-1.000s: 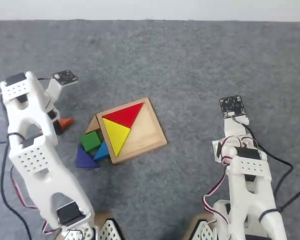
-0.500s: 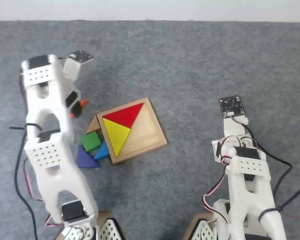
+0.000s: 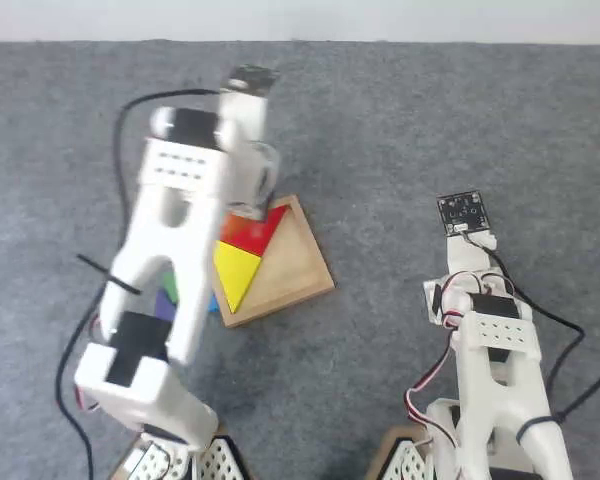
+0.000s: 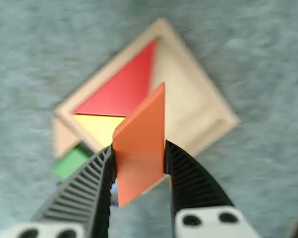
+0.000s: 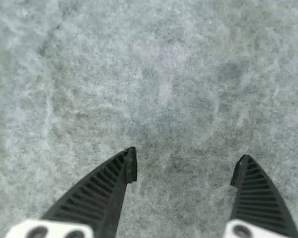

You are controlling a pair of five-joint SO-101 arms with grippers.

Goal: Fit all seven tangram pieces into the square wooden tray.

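Note:
My left gripper (image 4: 139, 148) is shut on an orange parallelogram piece (image 4: 143, 124) and holds it flat above the square wooden tray (image 4: 191, 101). In the tray lie a red triangle (image 4: 121, 89) and a yellow triangle (image 4: 97, 126); the rest of its floor is bare wood. A green piece (image 4: 69, 161) lies just outside the tray. From the high view the left arm (image 3: 185, 200) stretches over the tray (image 3: 295, 265) and hides part of the red triangle (image 3: 260, 232) and the loose pieces beside the yellow triangle (image 3: 235, 275). My right gripper (image 5: 184, 173) is open over bare carpet.
Grey carpet covers the whole table. The right arm (image 3: 485, 330) stands to the right of the tray, well apart from it. Slivers of green and purple pieces (image 3: 167, 296) and a blue piece (image 3: 212, 303) show by the tray's left side under the left arm.
The left arm has swung from the left of the tray to above it, carrying the orange piece. The right arm has stayed still.

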